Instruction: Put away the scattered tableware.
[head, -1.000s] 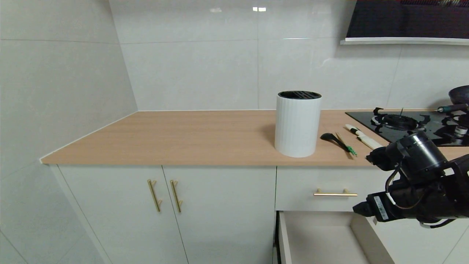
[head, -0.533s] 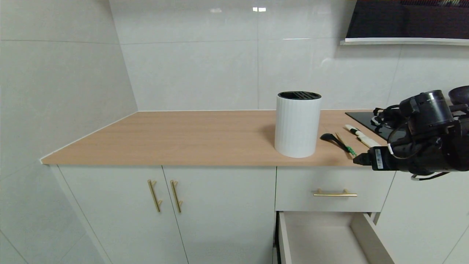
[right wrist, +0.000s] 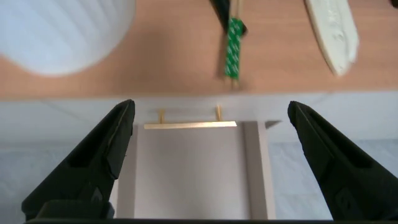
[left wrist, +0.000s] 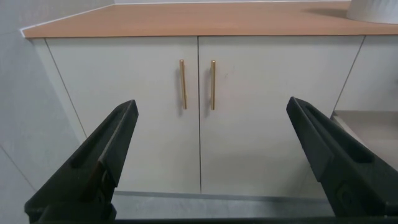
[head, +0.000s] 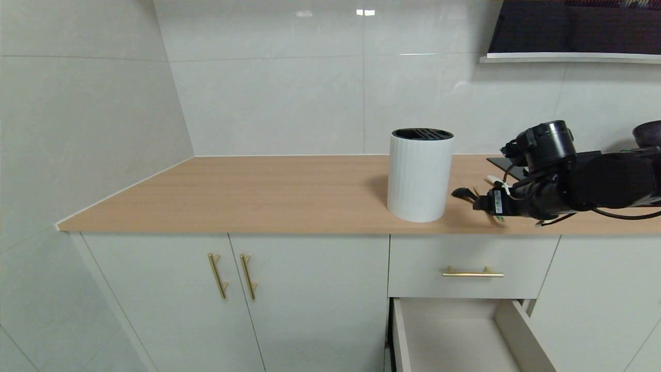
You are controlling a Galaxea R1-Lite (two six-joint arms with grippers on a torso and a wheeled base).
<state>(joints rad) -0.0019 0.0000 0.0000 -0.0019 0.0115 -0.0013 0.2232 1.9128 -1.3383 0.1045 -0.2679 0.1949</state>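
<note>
A black spoon (head: 461, 193), chopsticks with a green end (head: 496, 217) and a white-handled utensil (head: 493, 180) lie on the wooden counter (head: 289, 191), right of a tall white utensil holder (head: 419, 175). My right gripper (head: 483, 203) hovers just above them at the counter's front edge. In the right wrist view it (right wrist: 211, 168) is open, its fingers (right wrist: 93, 165) wide apart, with the chopsticks (right wrist: 232, 40), the spoon (right wrist: 221, 7), the white utensil (right wrist: 333, 31) and the holder (right wrist: 62, 31) beyond. My left gripper (left wrist: 211, 168) is open, low, facing the cabinet doors (left wrist: 199, 112).
Below the counter a drawer (head: 454, 336) stands pulled open under a shut drawer with a gold handle (head: 472, 273). A black stove (head: 497, 162) sits at the counter's right end under a range hood (head: 573, 31). Tiled walls close the left side and back.
My right arm has risen from beside the open drawer to counter height and swung left, so its gripper now hangs over the utensils. The utensils and holder have not moved.
</note>
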